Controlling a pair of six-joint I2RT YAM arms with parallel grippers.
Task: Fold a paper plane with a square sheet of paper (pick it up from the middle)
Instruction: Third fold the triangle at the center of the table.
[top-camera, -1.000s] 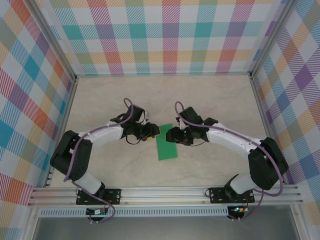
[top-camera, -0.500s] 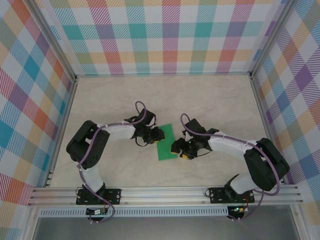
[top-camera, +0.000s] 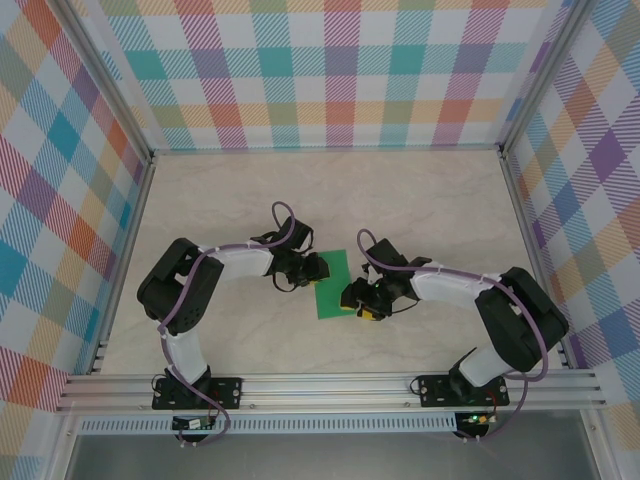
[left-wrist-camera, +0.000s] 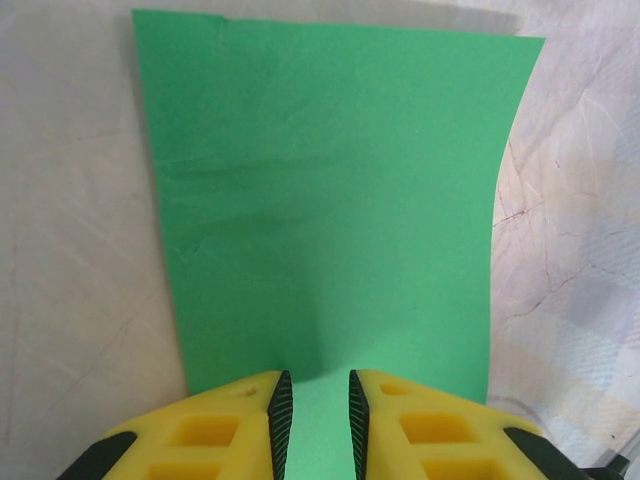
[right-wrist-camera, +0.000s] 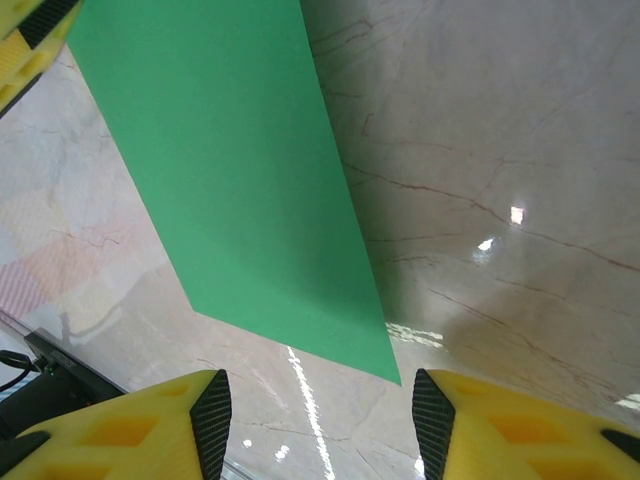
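Observation:
The square sheet of paper lies on the marble table as a bright-green upright rectangle, between my two grippers. My left gripper is at its far left edge. In the left wrist view the sheet stretches away from that gripper, whose jaws stand a narrow gap apart with green paper showing between them. The sheet's right edge curls up slightly. My right gripper is at the near right side. In the right wrist view it is wide open just short of the sheet's corner.
Plaid walls close in the table on three sides. An aluminium rail with both arm bases runs along the near edge. Bare marble lies beyond and beside the paper.
The left arm has folded in and its gripper has slid right onto the paper's far left edge, its jaws narrowing. The right gripper has moved nearer, to the paper's near right side.

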